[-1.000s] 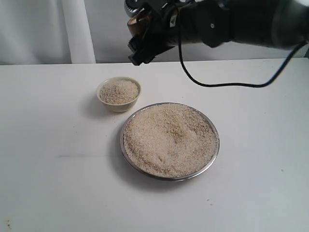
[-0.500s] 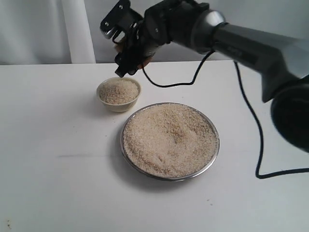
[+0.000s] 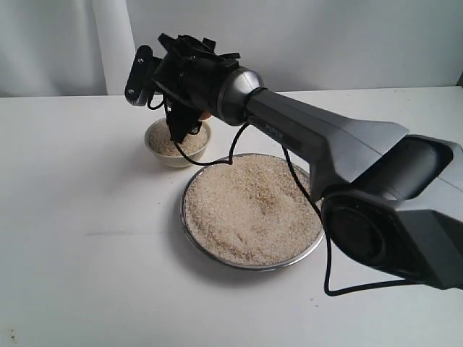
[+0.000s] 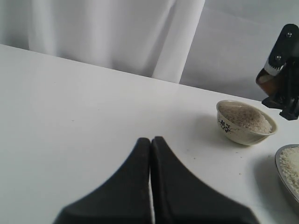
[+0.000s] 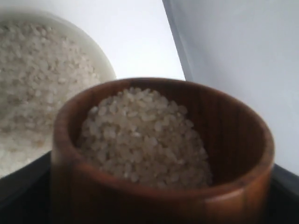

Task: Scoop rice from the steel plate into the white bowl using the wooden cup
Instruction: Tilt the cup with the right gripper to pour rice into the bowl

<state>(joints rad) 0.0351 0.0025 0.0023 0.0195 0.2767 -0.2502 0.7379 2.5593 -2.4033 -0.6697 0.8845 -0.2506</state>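
As right tool [image 3: 184, 129] overlaps white bowl [image 3: 168, 157], wooden cup [image 4: 267, 81] barely showing (rice [image 5: 145, 140] inside).

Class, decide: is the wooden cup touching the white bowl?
Apart. The left wrist view shows the wooden cup held above the white bowl, with a clear gap between them.

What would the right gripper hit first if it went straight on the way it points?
Most likely the rice in the white bowl right beneath the right gripper; depth is hard to judge.
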